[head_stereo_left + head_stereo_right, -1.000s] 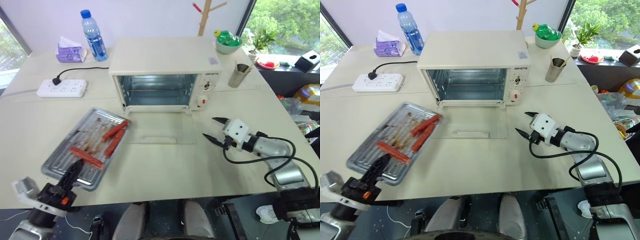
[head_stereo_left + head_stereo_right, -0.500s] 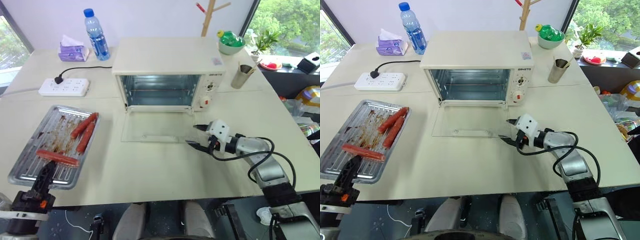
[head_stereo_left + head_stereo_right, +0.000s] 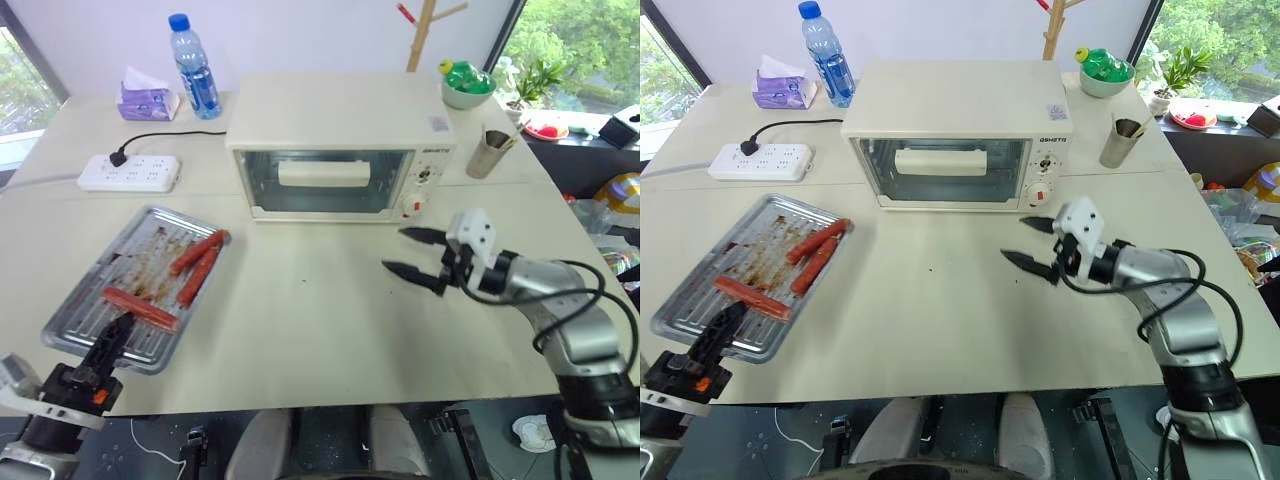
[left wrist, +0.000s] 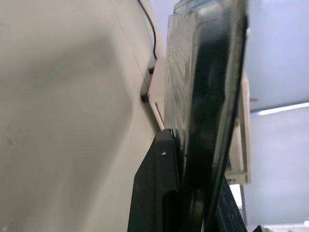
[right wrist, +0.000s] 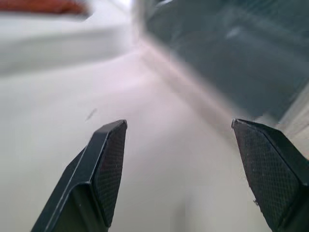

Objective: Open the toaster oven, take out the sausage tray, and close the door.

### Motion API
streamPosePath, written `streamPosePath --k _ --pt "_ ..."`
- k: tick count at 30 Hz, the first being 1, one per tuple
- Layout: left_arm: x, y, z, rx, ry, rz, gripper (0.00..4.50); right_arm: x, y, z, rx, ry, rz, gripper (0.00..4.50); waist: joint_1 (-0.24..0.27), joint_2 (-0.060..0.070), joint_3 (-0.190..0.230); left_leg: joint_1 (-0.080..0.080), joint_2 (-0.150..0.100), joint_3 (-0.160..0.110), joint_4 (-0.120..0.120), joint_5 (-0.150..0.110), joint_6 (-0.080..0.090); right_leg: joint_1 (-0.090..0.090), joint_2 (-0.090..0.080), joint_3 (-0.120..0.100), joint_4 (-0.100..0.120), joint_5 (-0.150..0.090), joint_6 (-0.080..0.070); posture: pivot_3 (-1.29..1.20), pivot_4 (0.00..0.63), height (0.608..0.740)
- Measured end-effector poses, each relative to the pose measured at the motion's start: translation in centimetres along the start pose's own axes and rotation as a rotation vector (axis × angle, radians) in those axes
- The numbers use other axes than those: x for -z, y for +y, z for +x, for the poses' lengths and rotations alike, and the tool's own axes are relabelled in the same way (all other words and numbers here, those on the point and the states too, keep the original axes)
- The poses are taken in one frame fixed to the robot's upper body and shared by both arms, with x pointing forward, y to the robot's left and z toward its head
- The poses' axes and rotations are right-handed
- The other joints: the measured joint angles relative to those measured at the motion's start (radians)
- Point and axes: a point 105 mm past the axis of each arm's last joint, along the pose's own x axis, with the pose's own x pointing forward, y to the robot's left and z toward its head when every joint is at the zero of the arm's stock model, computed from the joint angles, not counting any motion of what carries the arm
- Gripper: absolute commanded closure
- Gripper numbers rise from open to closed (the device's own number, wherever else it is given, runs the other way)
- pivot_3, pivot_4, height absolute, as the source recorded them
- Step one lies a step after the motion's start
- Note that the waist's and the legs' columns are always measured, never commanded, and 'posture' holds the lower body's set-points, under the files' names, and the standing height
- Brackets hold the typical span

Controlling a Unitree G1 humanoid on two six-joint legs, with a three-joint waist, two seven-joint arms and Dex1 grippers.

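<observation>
The cream-white toaster oven (image 3: 340,105) stands at the back middle of the table, its glass door (image 3: 330,182) upright and closed, white bar handle across the top. The silver sausage tray (image 3: 120,300) is held above the table to the oven's front left, stained brown, with three red-orange sausages (image 3: 195,256). My left gripper (image 3: 117,330) is shut on the tray's near edge; the left wrist view shows its black fingers (image 4: 166,193) clamped on the rim. My right gripper (image 3: 394,249) hovers open in front of the oven's right side, holding nothing, pointing toward the door (image 5: 231,48).
A water bottle (image 3: 190,65) and a tissue pack (image 3: 150,100) stand at the back left, with a white power strip (image 3: 128,173) and its cable left of the oven. A metal cup (image 3: 488,152) and a green bowl (image 3: 467,86) stand to the oven's right.
The door, lying flat and open before, now stands shut. My right gripper has lifted off the table and drawn back from the oven, still open. The left gripper keeps hold of the tray.
</observation>
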Motion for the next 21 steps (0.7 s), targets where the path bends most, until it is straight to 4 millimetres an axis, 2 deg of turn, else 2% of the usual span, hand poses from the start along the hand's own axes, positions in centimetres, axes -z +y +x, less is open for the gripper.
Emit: streamPosePath --k 4,7,11,21 --pt "1.3 -0.1 0.5 0.0 0.122 0.016 4.5 -0.8 1.2 -1.9 -0.099 0.024 -0.012 0.94 -0.005 0.0 0.0 0.001 0.004 0.007 0.001 0.0 -0.001 0.001 -0.002 0.0 0.0 -0.001 0.002 0.0 0.15 0.739" --pt "2.1 -0.6 1.0 0.021 0.214 0.036 4.5 -1.2 1.5 -3.0 -0.139 0.039 0.011 0.06 -0.005 0.0 0.0 0.001 0.008 0.013 0.002 -0.002 -0.003 0.002 -0.003 0.0 0.0 -0.001 0.002 0.0 0.15 0.739" --pt "2.6 -1.0 2.3 0.063 0.294 0.047 4.5 -1.2 1.7 -4.0 -0.143 0.056 0.034 0.02 -0.004 0.0 0.0 0.001 0.009 0.013 0.001 -0.001 0.0 0.001 -0.003 0.0 0.0 0.0 0.0 0.0 0.15 0.739" --pt "5.9 -1.0 4.9 0.138 0.705 0.007 4.5 -0.3 2.8 -6.0 -0.06 0.109 0.044 0.02 -0.003 0.001 0.0 0.0 0.008 0.013 0.001 -0.001 0.0 0.0 -0.003 -0.001 0.001 0.0 0.0 0.0 0.15 0.739"
